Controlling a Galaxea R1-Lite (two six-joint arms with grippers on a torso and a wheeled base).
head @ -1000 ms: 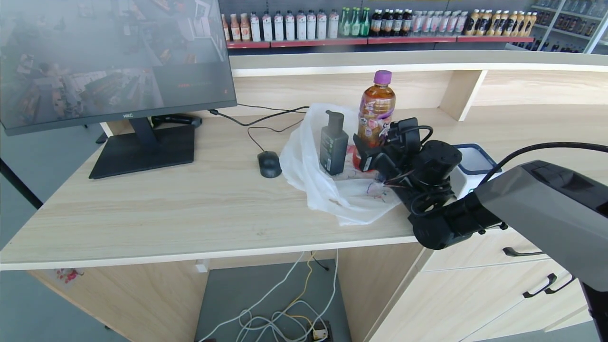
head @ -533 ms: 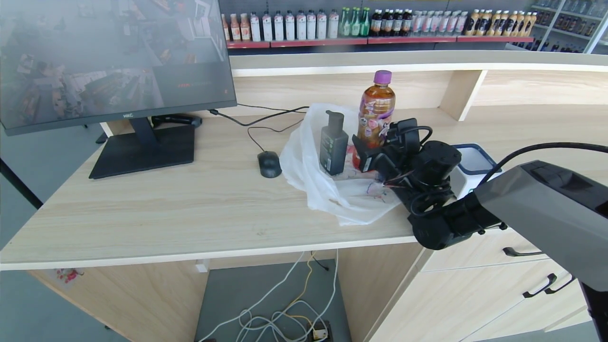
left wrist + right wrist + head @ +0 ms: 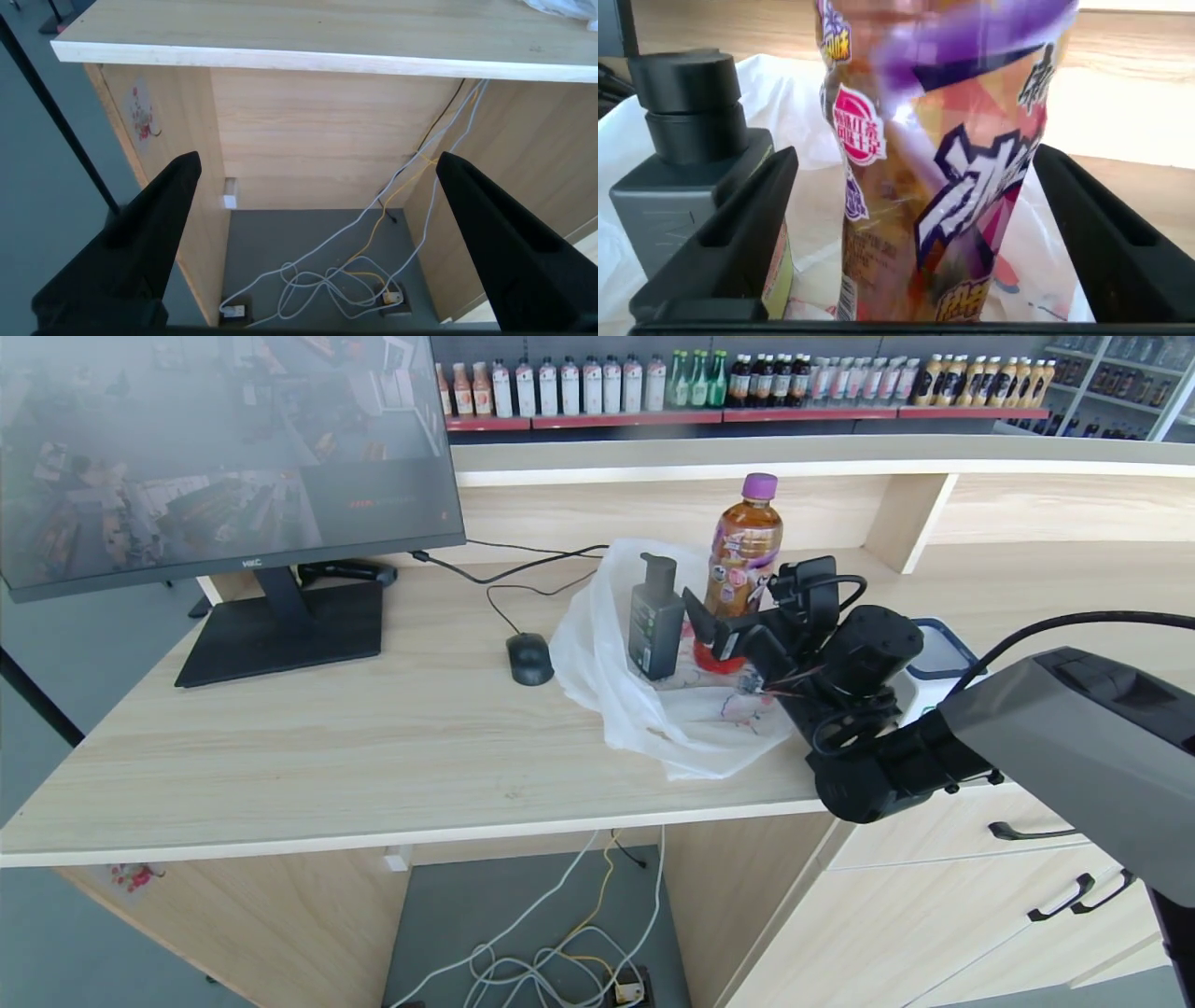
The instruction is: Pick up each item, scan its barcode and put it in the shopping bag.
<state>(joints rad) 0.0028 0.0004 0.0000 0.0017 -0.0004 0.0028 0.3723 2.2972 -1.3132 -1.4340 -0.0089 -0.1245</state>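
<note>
Noting a small shift at the shopping bag (image 3: 653, 719): over the last second our right claw (image 3: 915, 154) creeps slightly up and toward the bag's right side. Monitor (image 3: 224, 457) and tabletop (image 3: 373, 737) sit where they were, so it's the arm, not the camera. The tea bottle (image 3: 744, 549) goes with it a touch, cap nudged the same way.

Claw state: spread wide, straddling the bottle's lower half. In the right wrist view a strip of white bag shows between one finger and the label. On the other side we can't tell touching from just beside. We read that as not clamped, nothing held.

Bottle stands upright inside the open bag. Dark pump bottle (image 3: 655, 616) stands in the bag too, just beside the tea bottle, toward the bag's left side.

Left claw (image 3: 318, 159) is wide open and empty too, well apart from the bag, above tabletop height, facing the cabinet front (image 3: 318, 131).

Our take: nudged bottle plus open fingers means the grip isn't settled. Lining up or letting go, we can't call it. Both items sit in the bag. Risk: one-sided contact tips the bottle into the pump bottle.
</note>
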